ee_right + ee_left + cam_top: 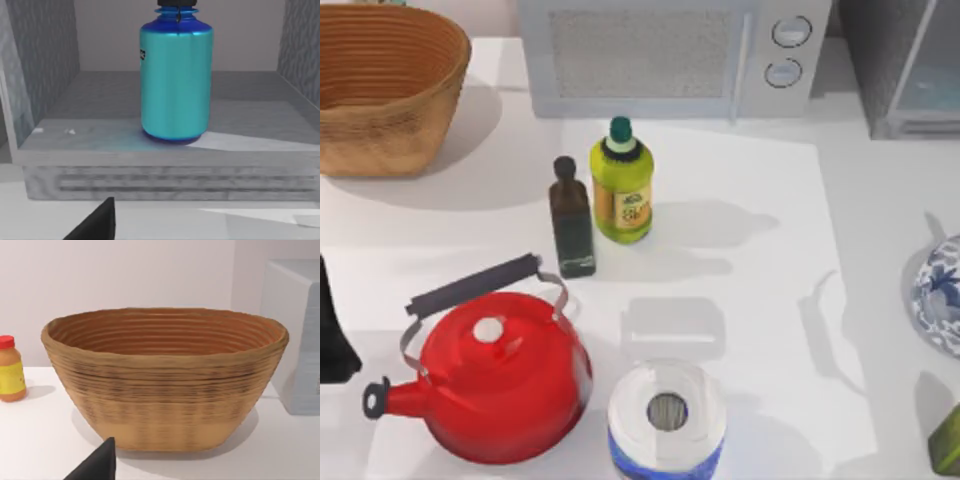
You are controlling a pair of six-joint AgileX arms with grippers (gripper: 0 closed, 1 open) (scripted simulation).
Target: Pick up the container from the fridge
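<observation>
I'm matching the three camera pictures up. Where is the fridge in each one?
Top view: the fridge fills the upper right corner, right of the microwave.
Left wrist view: not in it.
Right wrist view: its grey floor holds the upright container.
Shared landmark: the fridge's ribbed front sill.

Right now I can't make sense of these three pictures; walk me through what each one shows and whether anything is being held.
This is a simulated pair of AgileX arms at a white table. The top view looks down from above: a red kettle, a paper roll, a dark bottle, a yellow-green bottle, a basket, a microwave, and the fridge at the far right. The other two pictures come from cameras on the wrists. The left one faces the basket, beside a small orange jar. The right one looks into the open fridge, where the container stands upright. Nothing is held yet.
</observation>
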